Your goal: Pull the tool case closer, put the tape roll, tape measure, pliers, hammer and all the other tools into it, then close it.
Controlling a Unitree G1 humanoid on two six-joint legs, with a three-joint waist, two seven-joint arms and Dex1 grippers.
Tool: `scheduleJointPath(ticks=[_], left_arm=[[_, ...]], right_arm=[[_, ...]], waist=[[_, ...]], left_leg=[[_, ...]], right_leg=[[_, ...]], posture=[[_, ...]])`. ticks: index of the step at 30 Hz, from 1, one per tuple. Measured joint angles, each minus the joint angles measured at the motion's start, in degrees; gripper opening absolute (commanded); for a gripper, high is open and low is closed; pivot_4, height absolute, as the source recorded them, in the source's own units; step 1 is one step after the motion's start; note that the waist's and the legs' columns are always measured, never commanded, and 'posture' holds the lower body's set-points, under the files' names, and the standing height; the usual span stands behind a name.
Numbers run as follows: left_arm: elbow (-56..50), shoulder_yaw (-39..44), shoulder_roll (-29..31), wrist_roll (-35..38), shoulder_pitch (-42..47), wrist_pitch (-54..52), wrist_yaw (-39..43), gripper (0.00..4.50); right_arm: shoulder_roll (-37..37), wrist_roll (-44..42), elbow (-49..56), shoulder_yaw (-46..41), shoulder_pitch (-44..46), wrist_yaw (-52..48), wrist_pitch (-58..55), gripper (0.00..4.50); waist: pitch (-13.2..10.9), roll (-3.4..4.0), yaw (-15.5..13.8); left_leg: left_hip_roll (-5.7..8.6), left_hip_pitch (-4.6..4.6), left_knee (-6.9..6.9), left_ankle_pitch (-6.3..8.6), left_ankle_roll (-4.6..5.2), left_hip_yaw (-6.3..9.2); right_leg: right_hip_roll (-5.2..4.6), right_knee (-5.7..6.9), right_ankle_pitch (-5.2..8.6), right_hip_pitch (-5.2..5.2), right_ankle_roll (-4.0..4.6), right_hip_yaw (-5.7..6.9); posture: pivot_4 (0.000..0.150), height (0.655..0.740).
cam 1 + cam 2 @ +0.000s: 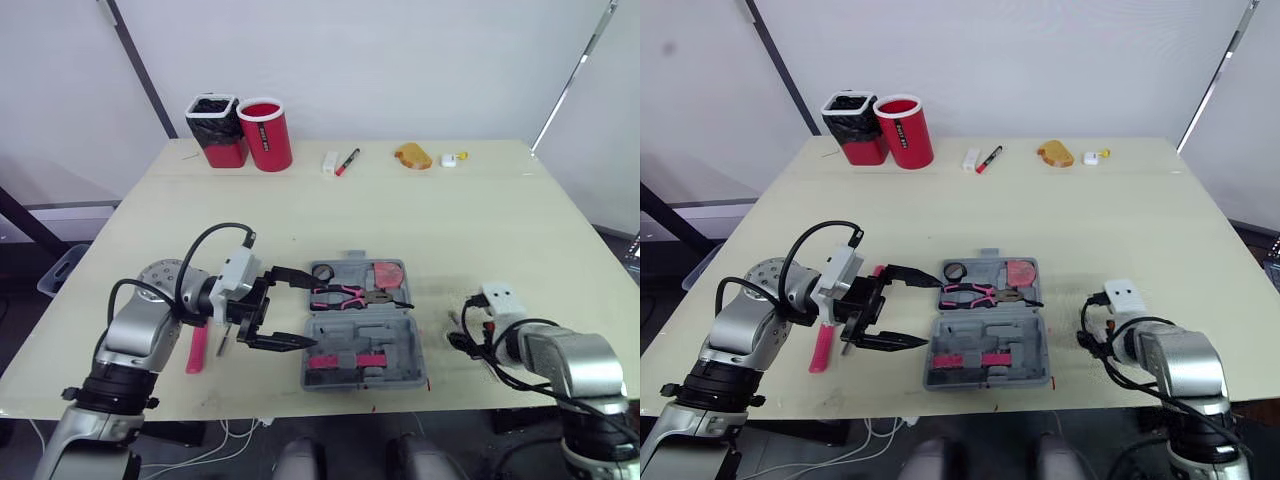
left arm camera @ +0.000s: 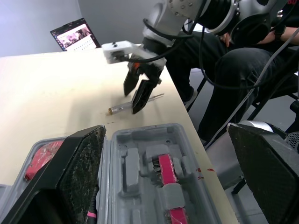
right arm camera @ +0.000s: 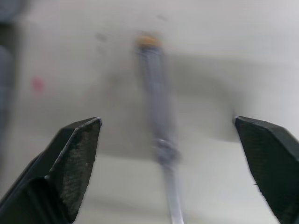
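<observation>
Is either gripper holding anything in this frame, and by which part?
Nothing is held. The left gripper is open, its fingers spread at the tool case's left end. The right gripper is open over a small screwdriver lying on the table.

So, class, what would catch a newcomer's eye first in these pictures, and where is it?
The open grey tool case near the front edge of the table, pink pliers lying in it, with the open left gripper at its left side. Next, the red cup at the far left corner.
</observation>
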State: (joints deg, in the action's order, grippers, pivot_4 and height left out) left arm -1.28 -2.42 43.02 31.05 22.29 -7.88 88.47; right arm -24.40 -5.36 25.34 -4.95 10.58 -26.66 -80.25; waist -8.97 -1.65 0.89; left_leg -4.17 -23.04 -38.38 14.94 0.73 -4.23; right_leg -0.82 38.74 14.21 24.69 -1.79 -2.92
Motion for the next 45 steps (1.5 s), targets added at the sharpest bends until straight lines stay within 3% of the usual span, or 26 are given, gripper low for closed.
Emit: scheduleJointPath(ticks=[7,14,20,25,28,32,33,34,37,45], left_arm=[[-0.02,-0.02,-0.12,0.05,-0.18,-0.02,-0.01,4.5],[-0.01,-0.01,-0.17,0.06,-0.21,-0.02,-0.01,4.5],[0.0,-0.01,-0.19,0.06,-0.17,-0.02,0.0,4.5],[0.0,-0.02,-0.27,0.08,-0.11,-0.04,0.0,4.5],[0.02,-0.02,-0.26,0.08,-0.01,-0.04,0.01,4.5],[0.2,-0.02,-0.26,0.07,0.03,-0.04,0.05,4.5],[0.25,-0.02,-0.26,0.08,0.03,-0.04,0.05,4.5],[0.34,-0.02,-0.26,0.07,0.03,-0.04,0.06,4.5],[0.34,-0.02,-0.25,0.07,0.03,-0.04,0.08,4.5],[0.33,0.01,0.18,0.04,-0.28,-0.01,0.07,4.5]], right_arm=[[0.42,-3.85,0.4,-4.34,-10.19,-3.81,24.95,4.46],[2.37,-4.43,-8.77,-4.35,-20.43,-7.9,53.22,4.46],[4.18,-4.06,-16.4,-2.93,-22.06,-8.64,66.79,4.46],[4.83,-4.0,-21.0,-1.63,-21.31,-8.75,71.13,4.46],[5.18,-4.24,-22.43,-1.49,-20.66,-8.59,71.85,3.74],[5.18,-4.32,-24.25,-1.68,-20.08,-7.82,73.63,1.95],[5.18,-4.32,-24.3,-1.67,-20.08,-7.79,73.7,1.95],[5.18,-4.37,-24.58,-1.67,-20.08,-7.73,74.08,1.2],[5.21,-4.65,-24.71,-1.62,-20.1,-7.69,74.36,0.07],[2.5,-4.95,-21.2,-1.6,-21.03,-8.91,74.67,0.03]], waist=[[-0.01,0.0,0.25],[-0.01,0.01,-0.07],[-0.01,0.01,0.36],[-0.01,0.01,0.2],[-0.01,0.01,0.12],[-0.01,0.01,0.1],[-0.01,0.01,0.1],[-0.01,0.01,0.1],[-0.01,0.01,0.09],[-0.03,0.04,0.06]], left_leg=[[-0.03,0.02,0.05,0.0,0.0,0.11],[-0.03,0.06,0.02,0.0,0.0,0.06],[-0.03,0.16,-0.01,0.0,0.0,0.02],[-0.03,0.16,-0.01,0.0,0.0,0.01],[-0.03,0.15,-0.01,0.0,0.0,-0.01],[-0.03,0.15,0.0,0.0,0.0,0.02],[-0.03,0.15,0.0,0.0,0.0,0.02],[-0.03,0.15,0.0,0.0,0.0,0.02],[-0.03,0.15,-0.01,0.0,0.0,0.01],[-0.03,0.15,-0.02,0.0,0.0,-0.02]], right_leg=[[0.11,0.03,0.13,0.01,-0.19,0.01],[0.1,0.03,0.14,-0.05,-0.21,-0.04],[0.12,0.11,0.15,-0.05,-0.19,-0.11],[0.12,0.11,0.19,-0.06,-0.11,-0.13],[0.12,0.1,0.08,-0.06,0.06,-0.14],[0.13,0.11,0.06,-0.06,0.06,-0.12],[0.13,0.11,0.06,-0.06,0.07,-0.12],[0.13,0.11,0.06,-0.06,0.07,-0.12],[0.12,0.11,0.06,-0.06,0.07,-0.13],[0.12,0.11,0.03,-0.07,0.01,-0.15]], posture=[[0.15,0.74],[0.15,0.74],[0.15,0.74],[0.15,0.74],[0.15,0.74],[0.15,0.74],[0.15,0.74],[0.15,0.74],[0.15,0.74],[0.15,0.74]])
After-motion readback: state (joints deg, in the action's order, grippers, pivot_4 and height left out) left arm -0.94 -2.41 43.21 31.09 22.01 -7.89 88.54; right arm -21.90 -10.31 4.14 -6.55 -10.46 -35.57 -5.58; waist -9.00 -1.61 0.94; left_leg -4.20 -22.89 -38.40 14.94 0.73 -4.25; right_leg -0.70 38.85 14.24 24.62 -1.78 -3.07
